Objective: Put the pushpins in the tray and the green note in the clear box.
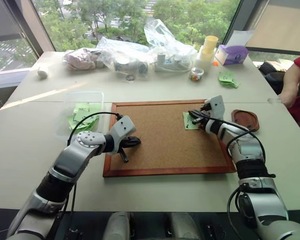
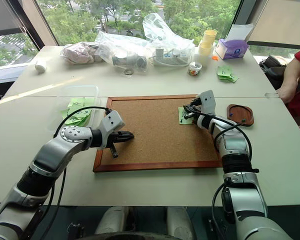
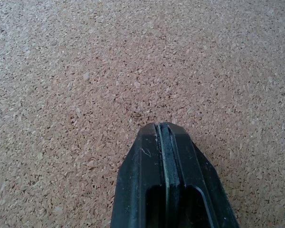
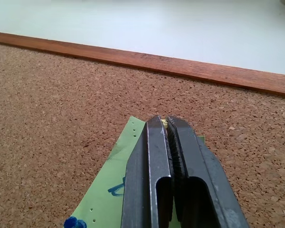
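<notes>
Right gripper point(image 4: 167, 124) sitting clamped over the green note point(image 4: 109, 190) near the corkboard point(image 1: 160, 135)'s far right corner, with a speck of yellow between the tips, likely a pushpin head; cannot confirm. Left gripper point(image 3: 164, 130) hovering fully closed and empty over bare cork near the board's left edge. Tray point(image 1: 246, 120) lying just off the board's right edge; clear box point(image 1: 65, 117) standing off the far left corner, already holding green slips. Judging the pin: tiny, hard, slick head, light, prone to popping free, so gripping across the head and pulling straight out. Judging the note: thin, floppy, tearable paper lying flat, so needing an edge or corner pinch once unpinned, ideally sliding toward the frame for lift.
</notes>
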Available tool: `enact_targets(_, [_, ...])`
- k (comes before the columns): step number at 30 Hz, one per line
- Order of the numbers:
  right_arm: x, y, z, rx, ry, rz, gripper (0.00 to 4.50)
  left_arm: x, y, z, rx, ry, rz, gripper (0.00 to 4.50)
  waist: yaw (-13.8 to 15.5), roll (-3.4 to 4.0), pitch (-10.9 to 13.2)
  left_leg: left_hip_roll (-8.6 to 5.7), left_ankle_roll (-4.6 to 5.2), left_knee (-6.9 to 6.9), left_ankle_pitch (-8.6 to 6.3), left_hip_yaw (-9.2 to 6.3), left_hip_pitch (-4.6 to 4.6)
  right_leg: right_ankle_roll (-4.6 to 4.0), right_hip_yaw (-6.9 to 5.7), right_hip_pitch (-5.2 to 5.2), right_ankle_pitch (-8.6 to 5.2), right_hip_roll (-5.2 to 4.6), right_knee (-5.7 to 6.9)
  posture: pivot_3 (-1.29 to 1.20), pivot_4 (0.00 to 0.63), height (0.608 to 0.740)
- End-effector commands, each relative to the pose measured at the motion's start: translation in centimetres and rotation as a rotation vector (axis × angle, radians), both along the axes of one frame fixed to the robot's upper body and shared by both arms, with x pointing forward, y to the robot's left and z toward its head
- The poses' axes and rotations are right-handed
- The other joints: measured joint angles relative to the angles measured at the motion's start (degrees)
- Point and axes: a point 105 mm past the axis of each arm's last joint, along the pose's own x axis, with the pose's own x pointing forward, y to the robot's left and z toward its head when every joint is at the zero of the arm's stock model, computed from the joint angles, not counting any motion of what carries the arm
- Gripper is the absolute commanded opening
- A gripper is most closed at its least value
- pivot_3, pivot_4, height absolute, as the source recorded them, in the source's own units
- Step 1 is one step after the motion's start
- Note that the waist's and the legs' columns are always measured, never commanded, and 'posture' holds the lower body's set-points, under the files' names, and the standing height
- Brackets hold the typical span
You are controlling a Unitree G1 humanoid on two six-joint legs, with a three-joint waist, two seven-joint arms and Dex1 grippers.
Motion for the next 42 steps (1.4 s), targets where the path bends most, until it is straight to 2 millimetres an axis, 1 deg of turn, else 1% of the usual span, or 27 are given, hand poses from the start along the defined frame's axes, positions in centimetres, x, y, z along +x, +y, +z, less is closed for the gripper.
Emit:
enact_targets(1, [0.2,-1.5,4.9,0.066,-0.166,-0.05,0.03,-1.0,0.2,-2.5,0.049,0.096,-0.002,0.0,0.01,0.0,0.0,0.0,0.0,0.0,0.0,0.0,0.0,0.0,0.0,0.0,0.0,0.0,0.0,0.0,0.15,0.738])
enact_targets(7, [-0.5,-2.4,5.7,0.148,-0.172,-0.1,0.03,-1.2,0.2,-2.6,0.054,0.099,-0.011,0.0,-0.21,0.07,-0.06,0.03,0.0,-0.02,0.0,0.0,0.03,0.0,0.0,0.01,0.0,0.02,0.0,0.0,0.15,0.738])
enact_targets(8, [-0.8,-3.2,6.1,0.154,-0.183,-0.128,0.03,-1.2,0.2,-2.6,0.055,0.098,-0.012,0.0,-0.16,0.07,-0.06,0.03,0.0,-0.02,0.0,0.0,0.03,0.0,0.0,0.01,0.0,0.01,0.0,0.0,0.15,0.738])
enact_targets(10, [-1.2,-4.1,6.6,0.161,-0.196,-0.161,0.03,-1.2,0.2,-2.6,0.055,0.097,-0.013,0.0,-0.1,0.07,-0.06,0.02,0.0,-0.03,0.0,-0.01,0.02,0.0,0.01,0.0,0.0,0.01,-0.01,0.0,0.15,0.738])
enact_targets(11, [-1.8,-6.4,6.8,0.129,-0.205,-0.239,0.03,-1.2,0.3,-2.5,0.058,0.09,-0.014,0.0,-0.07,0.07,-0.06,0.02,0.01,-0.04,-0.01,0.0,0.01,0.0,0.01,0.0,0.0,0.0,-0.02,0.0,0.15,0.738])
enact_targets(12, [-2.8,-9.3,6.5,0.069,-0.195,-0.333,0.03,-1.1,0.4,-2.4,0.06,0.082,-0.015,0.0,0.28,0.07,-0.06,0.02,0.01,-0.04,-0.01,0.0,0.01,0.0,0.01,0.0,0.0,0.0,-0.03,0.0,0.15,0.738])
enact_targets(14, [-4.3,-12.8,6.2,-0.006,-0.178,-0.449,0.03,-1.0,0.4,-2.2,0.062,0.073,-0.017,0.0,0.48,0.08,-0.06,-0.02,0.04,-0.05,-0.03,-0.06,-0.03,-0.01,-0.01,0.01,-0.01,-0.04,-0.06,0.0,0.15,0.738])
enact_targets(16, [-5.2,-14.5,4.7,-0.07,-0.127,-0.494,0.03,-1.0,0.3,-2.3,0.061,0.074,-0.023,0.0,0.14,0.08,-0.06,-0.05,0.08,-0.06,-0.05,-0.03,-0.06,-0.01,0.0,0.01,-0.01,-0.08,-0.12,0.0,0.15,0.738])
enact_targets(17, [-5.5,-15.0,4.2,-0.083,-0.107,-0.507,0.03,-1.0,0.3,-2.3,0.061,0.075,-0.026,0.0,-0.17,0.14,-0.11,-0.04,0.09,-0.07,-0.05,0.0,-0.04,-0.01,0.02,0.01,-0.01,-0.07,-0.13,0.0,0.15,0.738])
enact_targets(20, [-5.7,-15.7,3.4,-0.082,-0.078,-0.529,0.03,-0.9,0.2,-2.3,0.062,0.076,-0.031,0.0,-1.11,0.39,-0.26,0.02,0.08,-0.07,-0.05,0.09,0.25,0.0,0.11,0.2,0.0,0.01,-0.07,0.0,0.15,0.738])
enact_targets(24, [-5.5,-16.4,2.5,-0.07,-0.066,-0.552,0.03,-0.7,0.1,-2.4,0.063,0.076,-0.035,0.0,-1.39,0.42,-0.2,0.01,0.36,-0.15,-0.21,-0.01,1.05,-0.02,0.1,1.04,-0.04,0.04,-0.15,0.0,0.15,0.738])
enact_targets(28, [-4.3,-15.8,1.9,-0.039,-0.072,-0.515,0.03,-0.5,0.1,-2.4,0.067,0.076,-0.041,0.0,-1.36,0.43,-0.21,-0.02,0.43,-0.14,-0.25,-0.02,0.98,0.0,0.1,1.05,-0.02,0.02,-0.23,0.0,0.15,0.738])
enact_targets(33, [-3.3,-15.6,1.4,-0.042,-0.061,-0.489,0.03,-0.5,0.3,-2.5,0.071,0.079,-0.04,0.0,-1.12,0.44,-0.21,-0.02,0.4,-0.14,-0.23,-0.02,0.98,0.0,0.09,1.06,-0.02,0.01,-0.26,0.0,0.15,0.738])
enact_targets(36, [-3.0,-15.7,1.2,-0.051,-0.054,-0.484,0.84,-0.6,0.4,-2.6,0.071,0.081,-0.037,0.0,-1.1,0.43,-0.21,-0.02,0.27,-0.14,-0.16,-0.02,0.97,0.0,0.09,1.07,-0.02,0.0,-0.29,0.0,0.15,0.738])
enact_targets(37, [-2.9,-15.7,1.2,-0.057,-0.051,-0.485,1.23,-0.6,0.4,-2.5,0.071,0.081,-0.035,0.0,-1.11,0.43,-0.21,-0.02,0.27,-0.14,-0.16,-0.01,0.97,0.0,0.09,1.07,-0.02,0.0,-0.3,0.0,0.15,0.738])
enact_targets(38, [-2.9,-15.8,1.2,-0.06,-0.049,-0.486,1.79,-0.6,0.4,-2.5,0.07,0.081,-0.033,0.0,-1.12,0.43,-0.21,-0.02,0.27,-0.14,-0.16,-0.01,0.97,0.0,0.09,1.07,-0.02,-0.01,-0.3,0.0,0.15,0.738])
enact_targets(42, [-2.7,-16.0,1.1,-0.068,-0.045,-0.486,3.79,-0.8,0.4,-2.6,0.067,0.083,-0.029,0.0,-1.17,0.43,-0.21,-0.01,0.24,-0.14,-0.15,-0.01,0.97,0.0,0.09,1.07,-0.02,-0.02,-0.3,0.0,0.15,0.738])
